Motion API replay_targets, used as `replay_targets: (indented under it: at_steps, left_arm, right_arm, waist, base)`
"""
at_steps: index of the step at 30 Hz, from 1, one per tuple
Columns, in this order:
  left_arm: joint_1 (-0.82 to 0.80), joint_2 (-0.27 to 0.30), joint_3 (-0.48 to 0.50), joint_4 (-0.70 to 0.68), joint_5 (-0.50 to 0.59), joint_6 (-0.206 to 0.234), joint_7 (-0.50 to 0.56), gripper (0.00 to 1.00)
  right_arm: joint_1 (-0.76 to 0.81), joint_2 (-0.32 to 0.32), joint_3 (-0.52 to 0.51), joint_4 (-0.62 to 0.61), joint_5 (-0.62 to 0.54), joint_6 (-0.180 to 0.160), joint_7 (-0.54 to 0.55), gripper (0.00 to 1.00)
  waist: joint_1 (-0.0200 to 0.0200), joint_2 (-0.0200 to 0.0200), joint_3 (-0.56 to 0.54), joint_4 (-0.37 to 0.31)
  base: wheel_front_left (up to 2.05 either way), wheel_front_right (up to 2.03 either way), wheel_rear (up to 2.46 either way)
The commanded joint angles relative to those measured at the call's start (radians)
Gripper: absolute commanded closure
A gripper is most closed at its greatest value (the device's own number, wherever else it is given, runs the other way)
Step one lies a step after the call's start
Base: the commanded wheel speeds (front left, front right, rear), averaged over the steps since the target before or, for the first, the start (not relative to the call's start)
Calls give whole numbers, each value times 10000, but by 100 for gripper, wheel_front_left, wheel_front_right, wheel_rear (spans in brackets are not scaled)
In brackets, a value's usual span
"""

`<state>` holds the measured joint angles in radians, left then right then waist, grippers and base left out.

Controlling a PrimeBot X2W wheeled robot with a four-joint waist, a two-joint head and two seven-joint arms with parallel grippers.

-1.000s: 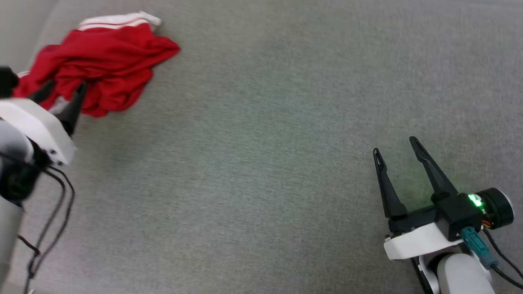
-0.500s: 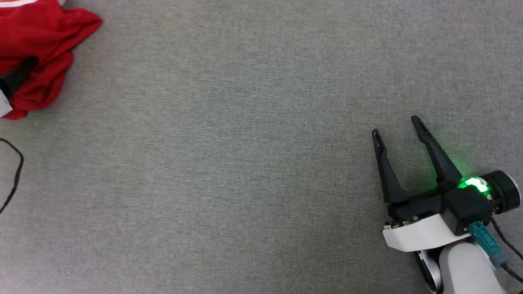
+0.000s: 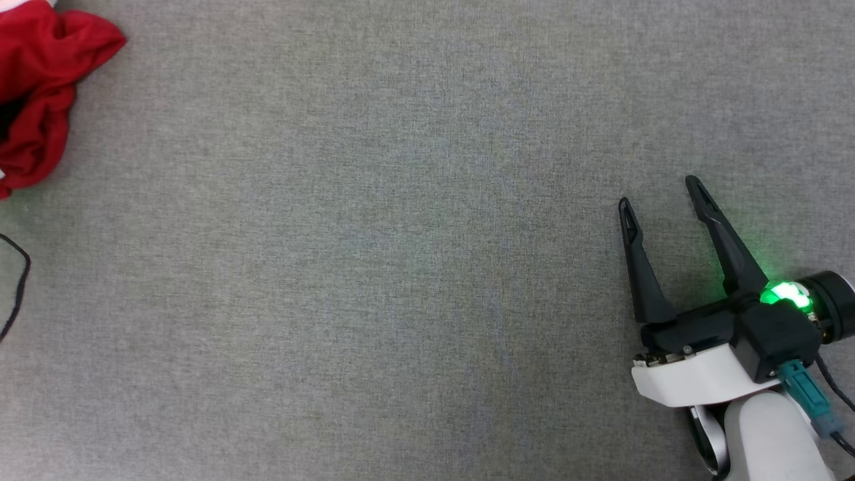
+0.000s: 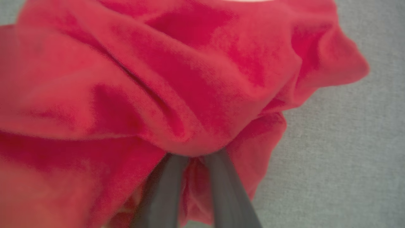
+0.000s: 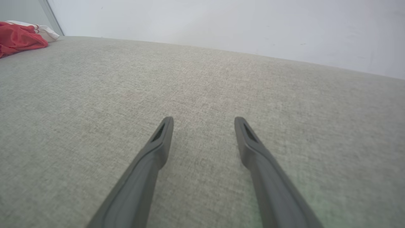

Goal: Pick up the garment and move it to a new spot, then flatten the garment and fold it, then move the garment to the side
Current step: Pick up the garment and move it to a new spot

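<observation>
The garment (image 3: 40, 87) is a crumpled red heap on the grey fabric surface, at the head view's top left corner and partly cut off by the edge. In the left wrist view the garment (image 4: 177, 82) bulges up close, and my left gripper (image 4: 195, 158) has its two dark fingers drawn close together with a red fold pinched between them; the fingertips are hidden under the cloth. My right gripper (image 3: 658, 192) lies far off at the lower right, open and empty. From the right wrist view the garment (image 5: 19, 39) shows at the far left with a white sleeve edge, and the right gripper (image 5: 204, 120) is open.
A grey woven surface (image 3: 401, 267) spreads across the head view. A thin black cable (image 3: 17, 280) loops in at the left edge. A pale wall (image 5: 221, 25) rises behind the surface's far edge.
The head view has swung right, so the garment now sits at the picture's left edge. My left gripper's fingers have closed into the red fabric. The right gripper has stayed open.
</observation>
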<state>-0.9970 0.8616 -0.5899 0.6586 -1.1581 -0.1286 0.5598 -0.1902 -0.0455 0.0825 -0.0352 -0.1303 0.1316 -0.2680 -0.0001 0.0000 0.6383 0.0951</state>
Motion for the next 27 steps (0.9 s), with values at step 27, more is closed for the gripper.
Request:
replay_targets:
  at_steps: [27]
  left_arm:
    - [1087,-1269,-5420,-3465,613,-23,-5063,100]
  right_arm:
    - [513,-58,-11,1091,1220,-12,27,0]
  waist:
    - [1,0,-3781,-1015]
  base:
    - [0,0,0]
